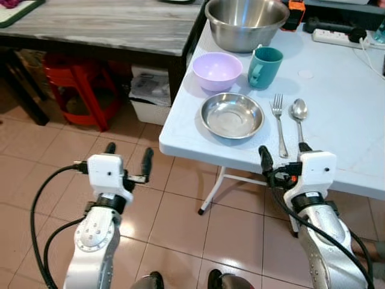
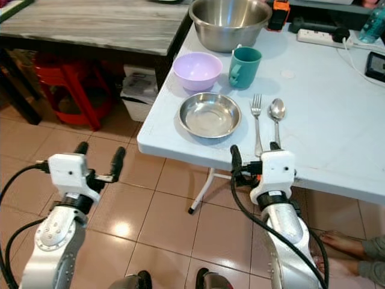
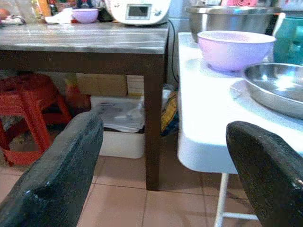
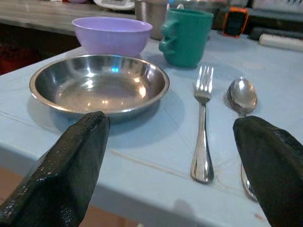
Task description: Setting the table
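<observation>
- The steel plate (image 1: 232, 115) sits near the front edge of the pale blue surface (image 1: 337, 108); every place below is given from it.
- Just behind the plate stands a lilac bowl (image 1: 217, 70), with a green mug (image 1: 264, 67) beside that bowl and a large steel mixing bowl (image 1: 245, 23) farther back.
- Beside the plate on the robot's right lies a fork (image 1: 278, 123), then a spoon (image 1: 299, 115), both roughly parallel.
- The right claw (image 1: 284, 155) hovers at the surface edge in front of the fork and spoon, fingers spread wide, holding nothing.
- The left claw (image 1: 127, 155) hangs over the tiled floor (image 1: 180, 211), well to the plate's left, also wide and empty.
- A red stool (image 1: 78, 84) stands under the dark wooden surface (image 1: 108, 24); what look like bare toes (image 2: 337, 244) show near the floor, though that corner is unclear.
</observation>
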### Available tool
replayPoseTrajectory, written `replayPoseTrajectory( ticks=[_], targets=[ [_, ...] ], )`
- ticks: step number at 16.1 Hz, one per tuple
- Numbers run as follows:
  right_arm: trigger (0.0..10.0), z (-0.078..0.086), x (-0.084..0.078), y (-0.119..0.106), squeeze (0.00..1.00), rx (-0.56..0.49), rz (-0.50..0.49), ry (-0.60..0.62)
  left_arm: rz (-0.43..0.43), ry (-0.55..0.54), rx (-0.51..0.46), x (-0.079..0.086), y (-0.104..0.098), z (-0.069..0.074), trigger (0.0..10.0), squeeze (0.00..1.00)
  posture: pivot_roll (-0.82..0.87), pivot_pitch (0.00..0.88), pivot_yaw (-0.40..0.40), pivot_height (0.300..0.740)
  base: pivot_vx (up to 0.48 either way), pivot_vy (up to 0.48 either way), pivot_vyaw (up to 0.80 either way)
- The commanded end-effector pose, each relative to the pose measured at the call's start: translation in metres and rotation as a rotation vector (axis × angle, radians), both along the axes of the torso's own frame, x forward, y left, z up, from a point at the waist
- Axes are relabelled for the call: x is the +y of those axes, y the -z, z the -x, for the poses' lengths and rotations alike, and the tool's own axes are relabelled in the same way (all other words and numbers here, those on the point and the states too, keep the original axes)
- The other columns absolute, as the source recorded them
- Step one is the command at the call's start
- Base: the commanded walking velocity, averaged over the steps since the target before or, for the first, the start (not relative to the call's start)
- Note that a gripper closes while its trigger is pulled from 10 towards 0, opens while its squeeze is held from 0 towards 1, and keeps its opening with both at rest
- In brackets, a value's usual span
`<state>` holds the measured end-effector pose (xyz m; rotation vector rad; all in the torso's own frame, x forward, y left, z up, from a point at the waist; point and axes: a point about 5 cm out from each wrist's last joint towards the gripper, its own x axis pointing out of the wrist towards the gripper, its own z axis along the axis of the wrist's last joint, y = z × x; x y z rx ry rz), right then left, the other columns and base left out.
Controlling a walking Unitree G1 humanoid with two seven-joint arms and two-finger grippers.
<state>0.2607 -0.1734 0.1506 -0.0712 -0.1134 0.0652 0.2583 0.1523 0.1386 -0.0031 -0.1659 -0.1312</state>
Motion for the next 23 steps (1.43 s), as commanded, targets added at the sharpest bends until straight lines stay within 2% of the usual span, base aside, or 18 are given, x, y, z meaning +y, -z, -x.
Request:
replayPoseTrajectory(
  ticks=[1, 8, 11, 12, 16, 17, 18, 23],
  targets=[
    [10.0, 0.001, 0.001, 0.001, 0.00, 0.010, -0.025, -0.006, -0.001, 0.016, -0.005, 0.002, 0.000, 0.002, 10.0, 0.00, -0.12, 0.210, 0.003, 0.740, 0.000, 0.000, 0.00],
    [10.0, 0.001, 0.002, -0.002, 0.00, 0.002, -0.006, -0.011, 0.027, 0.061, -0.016, -0.001, -0.002, 0.003, 10.0, 0.00, -0.13, 0.217, 0.003, 0.740, 0.000, 0.000, 0.00],
    [10.0, 0.000, 0.004, -0.008, 0.00, -0.032, 0.052, 0.010, 0.032, 0.071, -0.019, -0.002, -0.002, 0.004, 10.0, 0.00, -0.13, 0.217, 0.003, 0.740, 0.250, 0.000, 0.00],
    [10.0, -0.001, 0.006, -0.009, 0.00, -0.035, 0.050, -0.016, 0.033, 0.073, -0.019, -0.002, -0.002, 0.004, 10.0, 0.00, -0.13, 0.217, 0.003, 0.740, 0.251, 0.000, 0.00],
    [10.0, -0.003, 0.017, -0.033, 0.00, -0.148, 0.097, -0.067, 0.039, 0.079, -0.044, -0.004, -0.010, 0.002, 10.0, 0.00, -0.14, 0.220, 0.001, 0.740, 0.253, 0.000, 0.00],
    [10.0, -0.001, 0.023, -0.034, 0.00, -0.144, 0.087, -0.123, 0.043, 0.088, -0.058, -0.006, -0.013, 0.001, 10.0, 0.00, -0.14, 0.220, 0.001, 0.740, 0.259, 0.000, 0.00],
    [10.0, 0.000, 0.022, -0.030, 0.00, -0.119, 0.059, -0.128, 0.045, 0.096, -0.060, -0.008, -0.014, 0.000, 10.0, 0.00, -0.14, 0.217, 0.001, 0.740, 0.270, 0.000, 0.00],
    [10.0, 0.001, 0.015, -0.025, 0.00, -0.089, 0.059, -0.098, 0.050, 0.103, -0.050, -0.008, -0.011, 0.000, 10.0, 0.00, -0.14, 0.218, 0.001, 0.740, 0.288, 0.000, 0.00]
  ],
)
